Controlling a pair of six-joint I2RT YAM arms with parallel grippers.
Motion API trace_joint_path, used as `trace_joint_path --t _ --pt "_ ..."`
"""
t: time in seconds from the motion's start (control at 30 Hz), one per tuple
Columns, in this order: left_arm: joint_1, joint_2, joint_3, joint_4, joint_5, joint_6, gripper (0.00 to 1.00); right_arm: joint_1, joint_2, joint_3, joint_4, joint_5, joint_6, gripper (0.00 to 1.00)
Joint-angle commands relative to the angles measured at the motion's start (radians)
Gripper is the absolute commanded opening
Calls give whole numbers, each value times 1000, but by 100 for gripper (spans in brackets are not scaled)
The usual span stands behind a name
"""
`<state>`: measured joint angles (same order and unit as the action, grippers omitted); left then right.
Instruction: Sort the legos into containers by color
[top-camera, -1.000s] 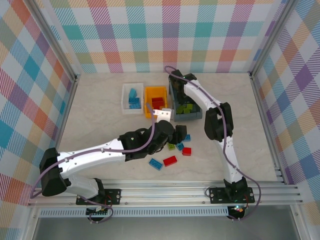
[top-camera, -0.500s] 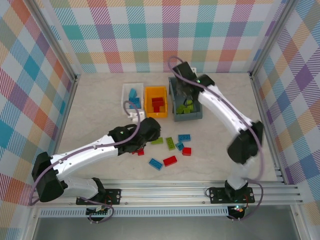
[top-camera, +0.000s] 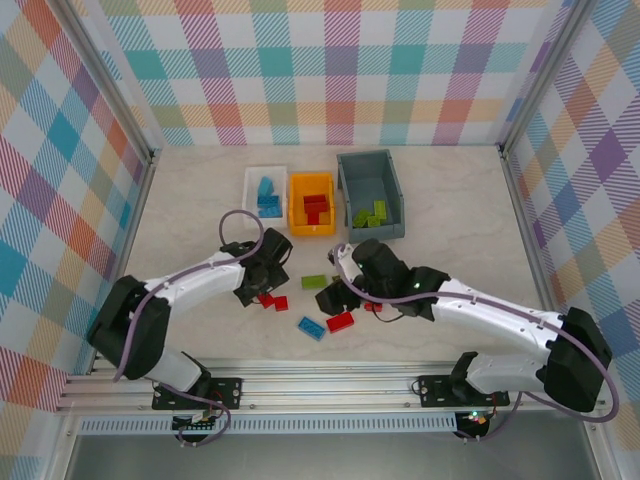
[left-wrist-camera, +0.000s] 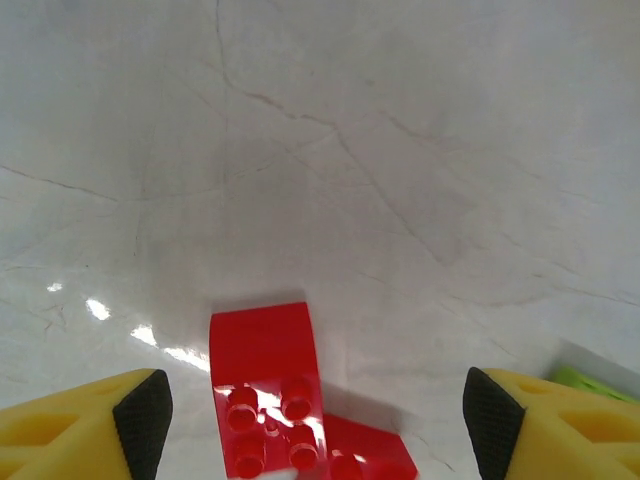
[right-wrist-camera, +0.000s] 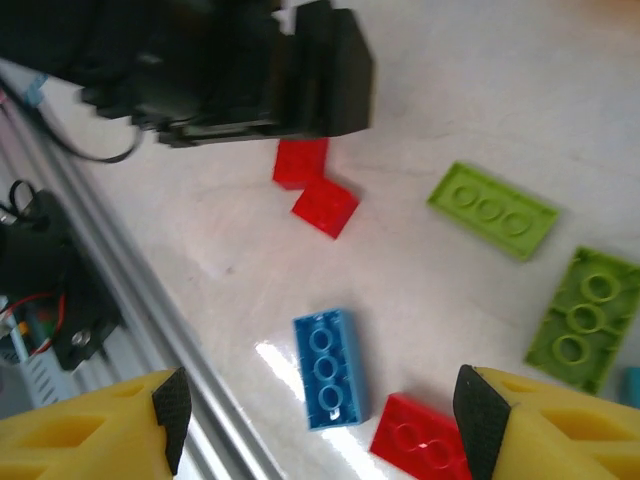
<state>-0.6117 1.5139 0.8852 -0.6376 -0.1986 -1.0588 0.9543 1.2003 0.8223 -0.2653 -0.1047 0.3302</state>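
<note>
Left wrist view: cut off by the lower edge, red brick (left-wrist-camera: 262, 385) and second red brick (left-wrist-camera: 365, 452) touching it; mostly hidden behind a yellow finger (left-wrist-camera: 560, 425) at right, lime piece (left-wrist-camera: 592, 379), shape unreadable. Right wrist view: clipped by the lower edge, red plate (right-wrist-camera: 420, 440); clipped by the right edge, lime brick (right-wrist-camera: 585, 318) and blue sliver (right-wrist-camera: 632, 385); blurred at top, black housing (right-wrist-camera: 250, 70) of the left jaws, covering one end of a red piece (right-wrist-camera: 300, 162). Top view: contents of white bin (top-camera: 249, 195) too small to count.

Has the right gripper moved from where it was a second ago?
Yes. The right gripper has left the grey bin and come toward the near edge; it now hangs over the loose legos in front of that bin.
</note>
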Motion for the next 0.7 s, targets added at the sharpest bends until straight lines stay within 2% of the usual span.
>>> trace_joint_path --t 0.0,0.17,0.37,0.5,0.6,0.67 --pt "8 19 -3 3 18 -26 77 9 -45 -14 96 -35 34 72" --pt "4 -1 -81 57 13 -59 72 10 -12 1 102 -29 40 72" --pt "-2 37 -102 117 24 -73 57 15 34 33 103 -18 51 71" --pt "-14 -22 -110 108 -47 -86 37 18 19 28 98 8 57 70" --pt "-17 -86 -83 107 -100 -55 29 18 -16 11 91 80 76 70" --pt "-16 -92 -28 95 -115 5 26 17 -51 -6 91 186 112 71"
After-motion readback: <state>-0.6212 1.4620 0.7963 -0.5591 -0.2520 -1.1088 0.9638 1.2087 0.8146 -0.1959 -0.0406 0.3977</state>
